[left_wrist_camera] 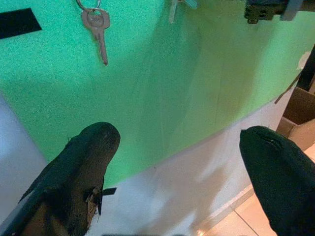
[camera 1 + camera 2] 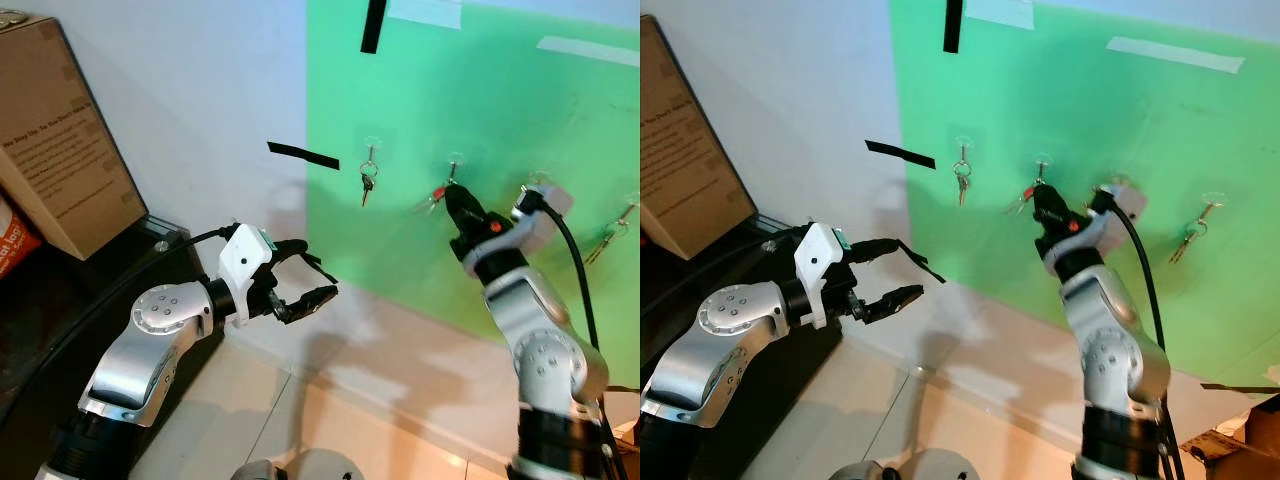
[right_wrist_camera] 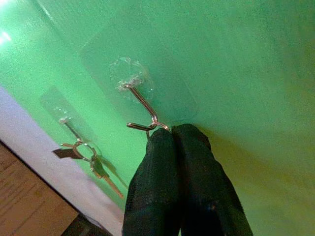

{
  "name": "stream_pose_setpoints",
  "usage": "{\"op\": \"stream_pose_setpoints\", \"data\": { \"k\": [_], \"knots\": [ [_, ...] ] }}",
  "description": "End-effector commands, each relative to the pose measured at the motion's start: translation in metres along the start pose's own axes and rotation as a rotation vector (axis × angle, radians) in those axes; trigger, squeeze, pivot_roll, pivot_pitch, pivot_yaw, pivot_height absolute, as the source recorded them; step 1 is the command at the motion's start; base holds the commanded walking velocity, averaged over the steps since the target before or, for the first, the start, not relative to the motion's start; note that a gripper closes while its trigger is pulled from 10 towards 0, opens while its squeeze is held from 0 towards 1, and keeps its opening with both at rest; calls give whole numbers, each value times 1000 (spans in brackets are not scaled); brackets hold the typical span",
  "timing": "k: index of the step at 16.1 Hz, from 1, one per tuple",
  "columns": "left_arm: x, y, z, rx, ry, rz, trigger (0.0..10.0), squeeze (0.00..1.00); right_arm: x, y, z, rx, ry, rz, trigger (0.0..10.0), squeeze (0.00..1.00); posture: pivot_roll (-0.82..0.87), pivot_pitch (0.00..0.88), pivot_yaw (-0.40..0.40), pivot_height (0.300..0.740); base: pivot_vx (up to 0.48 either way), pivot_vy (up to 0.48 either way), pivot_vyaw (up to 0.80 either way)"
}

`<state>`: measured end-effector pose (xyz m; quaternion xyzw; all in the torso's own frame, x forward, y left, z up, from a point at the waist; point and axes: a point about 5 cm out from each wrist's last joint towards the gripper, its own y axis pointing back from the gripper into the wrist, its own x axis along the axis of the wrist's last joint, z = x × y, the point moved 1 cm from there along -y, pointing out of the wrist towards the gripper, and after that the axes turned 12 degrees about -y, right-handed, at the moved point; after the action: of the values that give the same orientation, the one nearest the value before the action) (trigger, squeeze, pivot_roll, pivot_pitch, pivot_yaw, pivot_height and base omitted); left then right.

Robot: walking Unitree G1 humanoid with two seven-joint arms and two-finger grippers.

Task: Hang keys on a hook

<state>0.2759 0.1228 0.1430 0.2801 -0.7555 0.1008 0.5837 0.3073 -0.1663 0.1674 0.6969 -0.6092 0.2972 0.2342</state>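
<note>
While a green sheet (image 2: 480, 180) covers the wall ahead, a row of clear stick-on hooks runs across it. The leftmost hook (image 2: 371, 146) carries a hanging key (image 2: 367, 186). The next hook (image 3: 142, 105) has the right pincer (image 3: 172, 135) right at its wire tip, and a key ring with a red tag (image 2: 437, 193) sits at that hook, just beside the fingertips. A further hook on the far right holds another set of keys (image 2: 603, 243). Two black tape strips (image 2: 303, 155) sit on the wall, one at the sheet's left edge, one higher up. A cardboard box (image 2: 55, 150) stands tilted on a dark surface (image 2: 60, 310) at the left. Pale floor tiles (image 2: 260, 410) lie below.

Right arm is raised, forearm angled up to the wall, black cable looping off the wrist. Its fingers are pressed together at the hook's tip; whether they pinch the ring itself is not clear. Left arm is bent at the elbow, forearm pointing toward the wall, well short of it. Left pincer (image 2: 318, 280) is spread wide, holding nothing, aimed below the leftmost key.
</note>
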Motion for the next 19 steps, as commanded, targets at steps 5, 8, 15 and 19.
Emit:
{"op": "stream_pose_setpoints", "data": {
  "k": [5, 8, 15, 19],
  "knots": [
    [5, -4, -2, -12, -27, 6, 10000, 0, -8, 1, 18, -108, -16, -44, 10000, 0, -12, 0, 41, 740, 0, 0, 0],
    [5, -4, -2, -9, -27, 9, 10000, 0, -6, 1, 16, -91, -17, -32, 10000, 1000, -12, 0, 38, 740, 0, 0, 0],
    [4, -3, -1, -14, -27, 10, 10000, 0, -3, 11, 17, -84, 3, -15, 10000, 1000, -21, 0, 42, 740, 0, 0, 0],
    [3, -4, 1, -9, -10, 21, 10000, 0, -5, 30, 15, -26, 41, -32, 10000, 1000, -40, 0, 50, 740, 0, 0, 0]
  ]
}}
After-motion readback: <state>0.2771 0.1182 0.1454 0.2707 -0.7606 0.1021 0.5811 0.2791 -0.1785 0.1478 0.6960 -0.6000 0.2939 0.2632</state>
